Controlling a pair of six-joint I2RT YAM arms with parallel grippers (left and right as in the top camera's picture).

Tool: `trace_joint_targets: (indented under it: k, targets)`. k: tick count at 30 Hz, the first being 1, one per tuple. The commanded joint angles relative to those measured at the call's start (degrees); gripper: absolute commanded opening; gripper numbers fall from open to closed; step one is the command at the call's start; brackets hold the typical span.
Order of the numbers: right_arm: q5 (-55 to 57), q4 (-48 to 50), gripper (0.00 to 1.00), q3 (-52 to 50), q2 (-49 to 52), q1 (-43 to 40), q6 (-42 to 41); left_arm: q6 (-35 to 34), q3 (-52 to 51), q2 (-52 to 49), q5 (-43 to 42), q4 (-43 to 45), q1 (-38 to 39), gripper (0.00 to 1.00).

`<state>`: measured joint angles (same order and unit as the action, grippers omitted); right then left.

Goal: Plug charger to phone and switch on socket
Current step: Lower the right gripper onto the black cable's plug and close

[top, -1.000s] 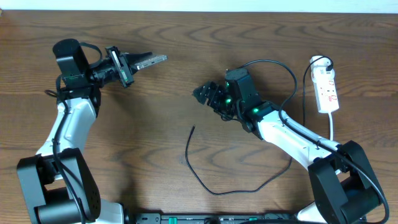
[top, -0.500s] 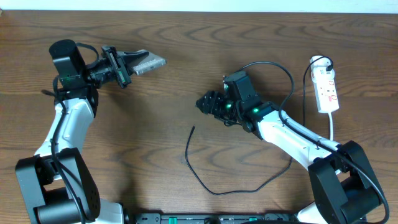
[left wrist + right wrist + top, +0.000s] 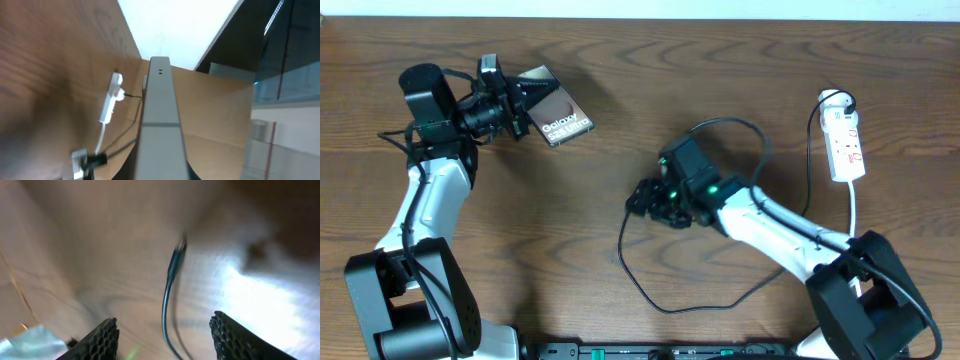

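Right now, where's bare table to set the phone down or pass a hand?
Free: the table between the left arm and the charger loop; also the strip between the phone and the right gripper. Crowded: around the charger loop and beside the socket with its cord.

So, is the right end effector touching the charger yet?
Apart. In the right wrist view the charger lies inside the right end effector, bare wood between it and both fingers.
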<state>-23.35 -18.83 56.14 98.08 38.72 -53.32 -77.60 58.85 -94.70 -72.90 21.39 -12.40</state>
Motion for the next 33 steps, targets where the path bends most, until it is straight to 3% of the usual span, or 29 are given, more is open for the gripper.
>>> trace_joint_targets:
  k: [1, 12, 20, 33]
  targets:
    - [3.1, -1.5, 0.58, 0.4, -0.2, 3.2, 0.3, 7.5, 0.1, 0.3, 0.1, 0.5, -2.0, 0.07]
    - [13.0, -6.7, 0.60, 0.4, -0.1, 6.4, -1.7, 11.2, 0.1, 0.3, -0.2, 0.5, -10.3, 0.08]
    - [11.8, -3.5, 0.60, 1.1, 2.0, 6.3, -0.6, 11.3, 0.1, 0.3, -1.5, 0.5, -11.6, 0.08]
    - [9.4, -6.9, 0.55, 10.3, 10.1, 6.4, 0.9, 11.6, 0.1, 0.3, -1.4, 0.5, -11.7, 0.07]
